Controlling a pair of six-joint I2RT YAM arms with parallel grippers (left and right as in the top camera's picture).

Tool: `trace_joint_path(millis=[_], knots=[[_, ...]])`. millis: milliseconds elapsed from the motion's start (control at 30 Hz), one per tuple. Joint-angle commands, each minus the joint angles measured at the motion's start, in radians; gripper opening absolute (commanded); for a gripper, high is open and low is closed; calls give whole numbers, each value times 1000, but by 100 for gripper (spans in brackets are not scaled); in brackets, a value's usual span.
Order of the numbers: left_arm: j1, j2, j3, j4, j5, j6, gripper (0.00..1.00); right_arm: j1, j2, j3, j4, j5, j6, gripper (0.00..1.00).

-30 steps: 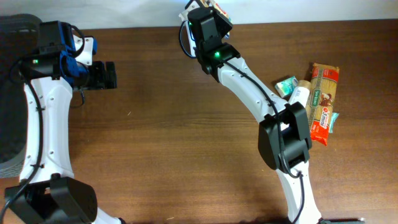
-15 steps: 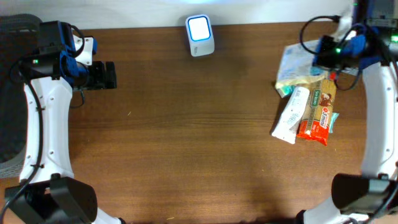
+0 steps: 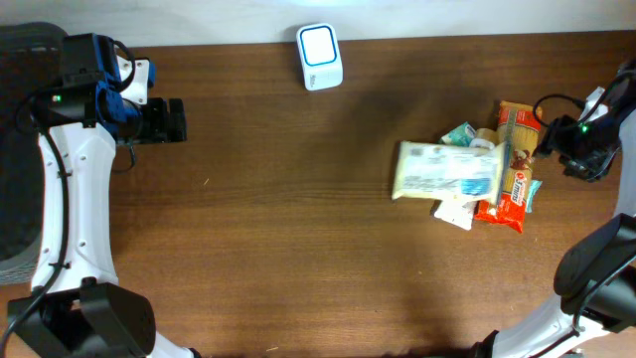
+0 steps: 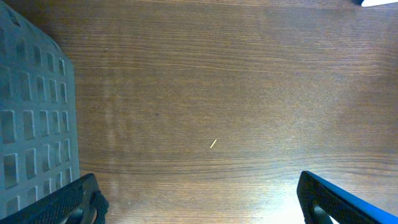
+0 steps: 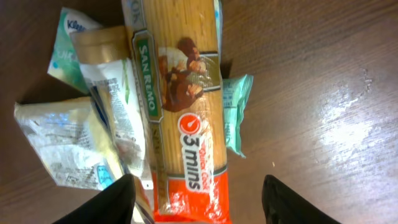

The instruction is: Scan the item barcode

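Note:
The white barcode scanner [image 3: 319, 45] with its lit screen stands at the table's back edge. A pile of items lies at the right: a pale flat packet [image 3: 447, 171] [image 5: 56, 143] on top, and a San Remo pasta packet [image 3: 517, 164] [image 5: 186, 106] beside it. My right gripper [image 3: 558, 139] [image 5: 196, 205] hovers open above the pasta packet's orange end, its fingers wide on either side and touching nothing. At the far left my left gripper [image 3: 169, 119] [image 4: 199, 208] is open over bare wood.
In the pile also lie a teal tissue pack [image 3: 459, 134] [image 5: 71, 37], a white tube [image 3: 457, 211] with a brown cap [image 5: 109, 46] and a second teal pack [image 5: 236, 112]. A grey basket [image 4: 31, 112] sits at the left edge.
The right arm swung from the scanner to the far right. The pale packet it carried now lies on the pile, and its jaws have opened. The left arm stayed still.

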Motion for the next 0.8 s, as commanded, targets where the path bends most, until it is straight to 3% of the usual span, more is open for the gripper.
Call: trace_joint_path(millis=[0,100,233,267,333,367,667,767], knots=[[2,-10,8,1,11,-10,99,37,-47,129,-58,8,-35,64],[2,-10,8,1,11,-10,99,177,-156,274,-166,0,-116,65],[3,-10,8,1,11,-10,99,418,-333,337,-212,-2,-123,66],[2,-10,8,1,11,-10,99,497,-403,337,-211,-2,-123,71],[2,-10,8,1,11,-10,99,600,-499,337,-213,-3,-92,99],[2,-10,8,1,11,-10,99,643,-536,336,-213,-3,-92,99],[2,-10,8,1,11,-10,99,693,-587,336,-213,10,-93,99],[2,-10,8,1,11,-10,99,693,-593,324,-151,132,-93,99]])
